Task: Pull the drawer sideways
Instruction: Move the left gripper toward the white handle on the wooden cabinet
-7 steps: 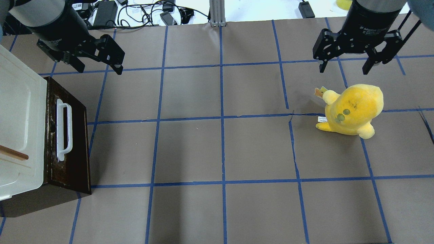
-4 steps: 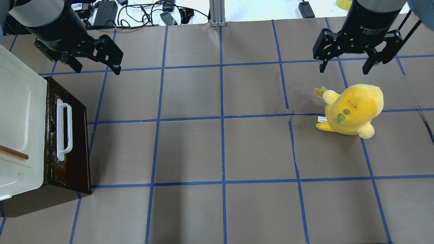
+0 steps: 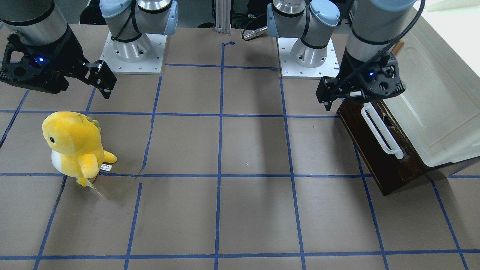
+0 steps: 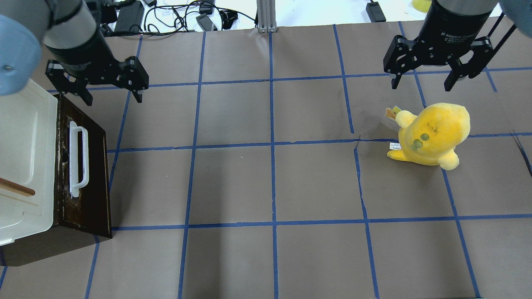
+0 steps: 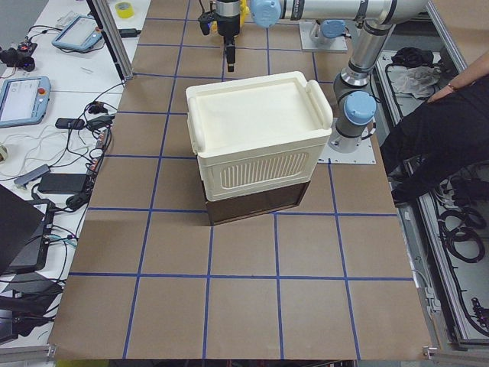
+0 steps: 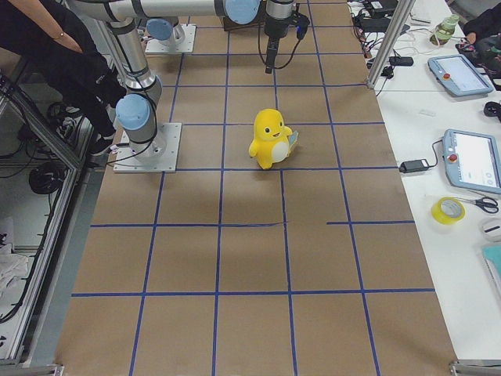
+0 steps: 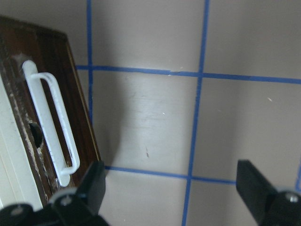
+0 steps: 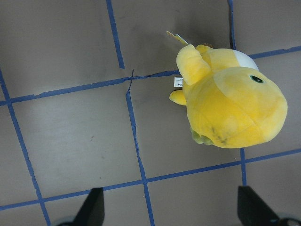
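Note:
The drawer [image 4: 85,166] has a dark brown wooden front with a long white bar handle [image 4: 77,158] and sits under a cream-white cabinet at the table's left. It also shows in the front-facing view [image 3: 378,150] and the left wrist view [image 7: 51,122]. My left gripper [image 4: 112,97] is open and empty, hovering above the table just beyond the drawer's far corner. My right gripper [image 4: 420,86] is open and empty, high above the table's right side.
The cream-white cabinet [image 4: 20,153] with a tan wooden handle [image 4: 16,187] sits over the drawer. A yellow plush toy [image 4: 432,135] stands on the right under the right gripper. Blue tape lines grid the brown table. Cables lie along the far edge [image 4: 174,16].
My left gripper has turned and moved a little nearer, toward the drawer's far corner. The right arm, drawer and toy have not moved.

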Controlling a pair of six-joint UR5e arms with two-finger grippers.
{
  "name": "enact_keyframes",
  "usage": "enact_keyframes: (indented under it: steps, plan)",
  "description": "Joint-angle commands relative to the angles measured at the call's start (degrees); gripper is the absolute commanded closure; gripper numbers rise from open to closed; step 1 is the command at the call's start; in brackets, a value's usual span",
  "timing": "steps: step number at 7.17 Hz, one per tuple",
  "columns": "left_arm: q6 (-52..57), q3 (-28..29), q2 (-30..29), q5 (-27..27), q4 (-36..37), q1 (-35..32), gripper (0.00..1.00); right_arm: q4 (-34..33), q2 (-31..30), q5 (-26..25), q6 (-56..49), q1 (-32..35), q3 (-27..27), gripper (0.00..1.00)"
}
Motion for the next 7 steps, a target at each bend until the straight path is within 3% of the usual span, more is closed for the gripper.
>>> enact_keyframes:
  steps: [1, 2, 4, 6, 7]
  plan:
    - [-10.31, -7.69, -4.04, 15.75, 6.88, -6.31, 0.0, 0.0, 0.0, 0.0, 0.0, -0.09, 0.0, 0.0]
    - [-13.46, -11.12, -5.71, 24.62, 9.1, -7.47, 0.0, 0.0, 0.0, 0.0, 0.0, 0.0, 0.0, 0.0]
    - [-17.08, -16.15, -8.7, 34.76, 10.16, -7.48, 0.0, 0.0, 0.0, 0.0, 0.0, 0.0, 0.0, 0.0]
    - [-19.99, -18.01, -13.35, 41.01, 10.08, -7.3, 0.0, 0.0, 0.0, 0.0, 0.0, 0.0, 0.0, 0.0]
    - [-20.34, -18.1, -15.2, 50.02, 10.08, -7.3, 0.0, 0.0, 0.0, 0.0, 0.0, 0.0, 0.0, 0.0]
